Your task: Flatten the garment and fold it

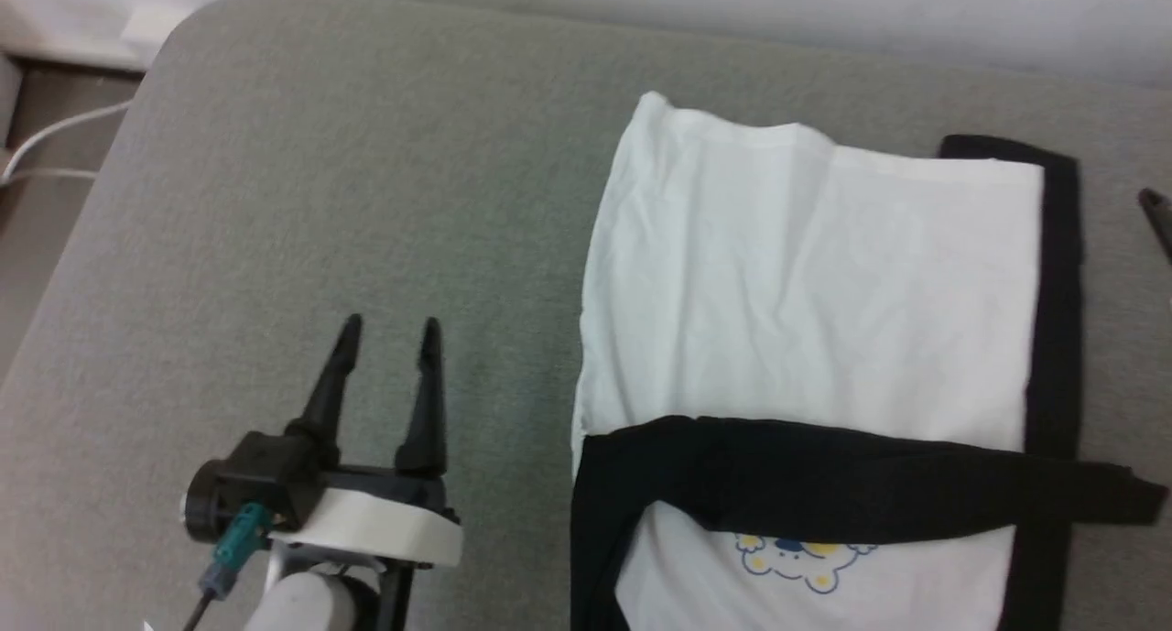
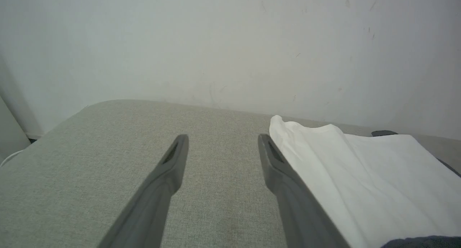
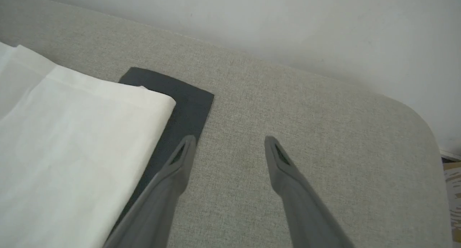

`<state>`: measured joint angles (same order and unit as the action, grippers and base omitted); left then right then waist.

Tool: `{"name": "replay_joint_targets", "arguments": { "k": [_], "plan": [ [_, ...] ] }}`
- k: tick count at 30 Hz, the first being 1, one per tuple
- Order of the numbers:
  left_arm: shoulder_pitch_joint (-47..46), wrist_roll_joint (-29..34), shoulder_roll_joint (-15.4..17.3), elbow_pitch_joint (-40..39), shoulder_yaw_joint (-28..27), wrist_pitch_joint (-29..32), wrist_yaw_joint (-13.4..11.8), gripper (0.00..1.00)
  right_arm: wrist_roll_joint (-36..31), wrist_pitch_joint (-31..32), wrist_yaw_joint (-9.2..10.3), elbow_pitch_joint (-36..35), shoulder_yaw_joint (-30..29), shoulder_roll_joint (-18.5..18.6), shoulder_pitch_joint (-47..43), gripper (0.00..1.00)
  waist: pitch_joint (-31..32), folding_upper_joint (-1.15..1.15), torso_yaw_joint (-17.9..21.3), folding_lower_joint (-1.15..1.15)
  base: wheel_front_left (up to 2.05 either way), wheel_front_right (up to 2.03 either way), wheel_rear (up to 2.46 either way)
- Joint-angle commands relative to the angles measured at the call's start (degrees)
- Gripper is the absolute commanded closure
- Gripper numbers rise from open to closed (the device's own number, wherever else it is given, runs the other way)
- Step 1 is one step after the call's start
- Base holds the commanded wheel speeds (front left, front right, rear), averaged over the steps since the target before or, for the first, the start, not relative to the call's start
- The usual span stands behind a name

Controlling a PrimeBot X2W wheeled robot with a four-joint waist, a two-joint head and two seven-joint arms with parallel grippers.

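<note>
At the left jaws: spread wide, pinching nothing, long dark fingers [image 1: 423, 402] poised over the bare grey fabric-covered table [image 1: 320, 155], near the edge of the soft white long-sleeved shirt [image 1: 806, 292] with black sleeves, yet apart from it. At the right jaws: parted too and empty, one finger [image 3: 169, 183] above a black strip of sleeve; not touching it.

Lies flat on the table, the shirt, well toward the right arm's side. Looks largely flattened, with only light creases in the white body. Seems partway folded: one black sleeve [image 1: 870, 484] laid across the body just above the small yellow-and-blue chest print [image 1: 801, 558], the other sleeve [image 1: 1058, 292] straight along the edge nearest the right jaws, partly under the body. Probably left to do: folding the body over itself.

From the head view: the crossed sleeve and the print. From the left wrist view: a raised ripple at the hem corner [image 2: 284, 127]. From the right wrist view: the square black cuff [image 3: 180, 93] poking past the white hem.
</note>
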<state>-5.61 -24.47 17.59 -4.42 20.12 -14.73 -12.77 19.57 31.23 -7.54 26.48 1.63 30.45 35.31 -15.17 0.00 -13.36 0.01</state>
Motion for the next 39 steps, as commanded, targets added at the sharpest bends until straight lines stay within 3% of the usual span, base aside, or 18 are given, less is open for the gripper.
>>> {"name": "replay_joint_targets", "arguments": {
  "k": [1,8,16,17,18,25,39],
  "plan": [
    [0.47,1.41,-1.7,-0.3,-0.73,-0.26,1.43,0.0,-0.12,1.27,0.05,2.94,0.19,0.47,2.41,0.0,-5.71,0.0,-5.72,-0.01,0.0,0.0,0.0],
    [-0.19,4.94,-7.22,0.72,-3.1,-0.26,6.35,0.0,-1.78,3.63,0.05,13.01,1.4,2.47,8.73,0.0,-8.9,0.0,-8.87,-0.01,0.0,0.0,0.0],
    [0.62,8.01,-10.52,2.02,-5.98,-0.27,9.62,0.0,-1.04,2.06,0.05,19.15,4.75,2.01,9.62,0.0,-9.27,0.0,-9.39,-0.01,0.0,0.0,0.0],
    [0.7,8.31,-10.77,2.17,-6.32,-0.27,9.86,0.0,-0.48,2.06,0.05,19.8,5.22,1.89,9.36,0.44,-9.17,0.0,-9.27,-0.01,0.0,0.0,0.0],
    [0.78,8.59,-10.99,2.35,-6.65,-0.27,10.07,0.0,-0.06,2.11,0.05,20.29,5.94,1.79,9.02,1.0,-8.99,0.0,-9.1,-0.01,0.0,0.0,0.0],
    [1.03,10.07,-11.77,3.31,-8.12,-0.27,11.26,0.0,1.86,-1.63,0.05,22.39,7.52,2.4,8.11,1.0,-7.58,0.0,-7.22,-0.01,0.0,0.0,0.0],
    [3.61,11.57,-12.26,5.3,-10.37,-0.27,13.03,0.0,-1.46,-19.25,0.05,30.74,-3.55,4.73,7.33,1.0,2.07,0.0,-0.23,-0.01,0.0,0.0,0.0]
  ]
}}
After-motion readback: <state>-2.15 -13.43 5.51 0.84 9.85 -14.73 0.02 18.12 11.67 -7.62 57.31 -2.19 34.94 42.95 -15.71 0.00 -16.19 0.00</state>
